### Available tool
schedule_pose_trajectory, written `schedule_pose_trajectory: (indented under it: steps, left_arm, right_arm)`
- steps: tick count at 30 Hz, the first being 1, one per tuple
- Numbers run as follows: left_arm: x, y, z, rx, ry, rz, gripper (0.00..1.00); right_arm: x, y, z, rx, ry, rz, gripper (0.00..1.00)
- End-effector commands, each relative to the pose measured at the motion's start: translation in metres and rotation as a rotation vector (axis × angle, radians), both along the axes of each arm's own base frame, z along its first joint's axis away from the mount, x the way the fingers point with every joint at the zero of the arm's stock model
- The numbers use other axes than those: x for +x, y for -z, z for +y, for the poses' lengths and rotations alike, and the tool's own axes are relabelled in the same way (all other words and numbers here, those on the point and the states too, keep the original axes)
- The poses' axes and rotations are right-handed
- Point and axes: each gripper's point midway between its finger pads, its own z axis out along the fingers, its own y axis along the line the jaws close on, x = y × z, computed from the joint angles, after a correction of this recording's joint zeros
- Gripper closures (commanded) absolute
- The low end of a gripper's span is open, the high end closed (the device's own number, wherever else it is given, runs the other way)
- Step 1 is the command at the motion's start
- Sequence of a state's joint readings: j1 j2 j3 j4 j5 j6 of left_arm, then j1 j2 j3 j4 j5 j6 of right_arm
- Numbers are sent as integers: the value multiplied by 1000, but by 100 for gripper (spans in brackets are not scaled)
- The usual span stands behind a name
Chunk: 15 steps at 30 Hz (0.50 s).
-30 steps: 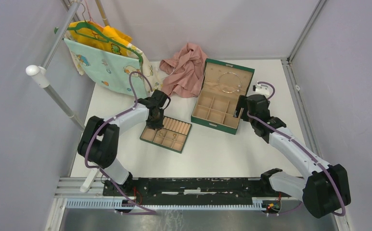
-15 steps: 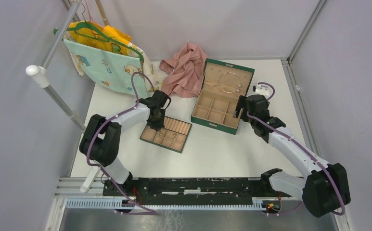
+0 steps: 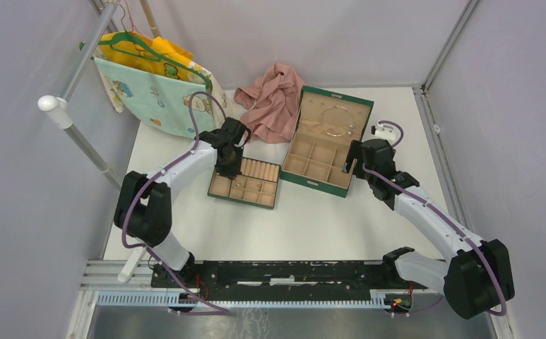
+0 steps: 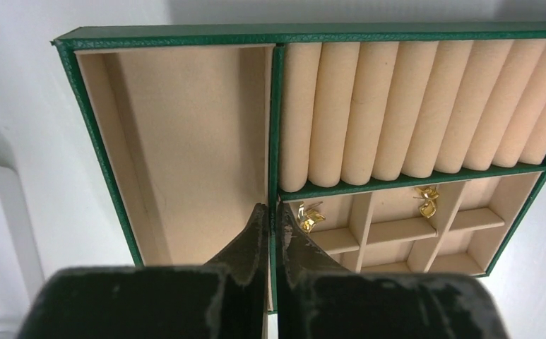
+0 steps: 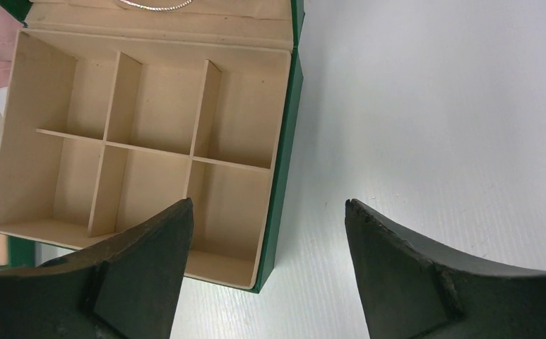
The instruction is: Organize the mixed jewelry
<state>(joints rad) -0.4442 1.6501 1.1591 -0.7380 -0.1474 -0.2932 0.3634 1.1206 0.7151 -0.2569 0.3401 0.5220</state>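
Observation:
The tan tray [image 3: 220, 186] with its green rim [image 4: 185, 35] lies left of the middle. My left gripper [image 3: 229, 169] [image 4: 271, 208] is shut on the thin green divider between the tray's long compartment and its small cells. Two pale-gold pieces [image 4: 310, 217] [image 4: 426, 201] lie in small cells below the ring rolls. A silvery wire loop [image 3: 337, 120] [image 5: 153, 6] rests in the lid of the open green box [image 3: 318, 181] [image 5: 282, 176]. My right gripper [image 3: 351, 157] [image 5: 270, 203] hangs open over the box's near right corner, holding nothing.
A crumpled pink cloth [image 3: 273, 99] lies behind the tray and left of the box lid. Printed children's clothes [image 3: 153, 85] hang on a rack at the back left. My right gripper's white camera mount is right of the box.
My left gripper has closed on the tray's divider and moved back. The tray has turned and slid with it towards the far side. The right arm has not moved.

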Motion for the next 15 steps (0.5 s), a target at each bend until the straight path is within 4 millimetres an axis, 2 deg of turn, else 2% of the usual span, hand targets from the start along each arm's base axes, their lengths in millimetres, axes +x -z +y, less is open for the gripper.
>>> schedule_pose_trajectory:
  steps: [1, 4, 8, 15]
  left_arm:
    - [2, -57, -6, -61, 74, -77, 98]
    - [-4, -68, -7, -80, 96, -77, 98]
    - [-9, -69, -6, -82, 106, -65, 98]
    - [-6, -93, -24, -175, 113, -94, 98]
  right_arm:
    - [4, -8, -1, 3, 7, -32, 16]
    - [4, -7, -2, 1, 6, -28, 16]
    - [2, -5, 0, 6, -4, -24, 17]
    - [-4, -9, -10, -15, 31, -35, 16]
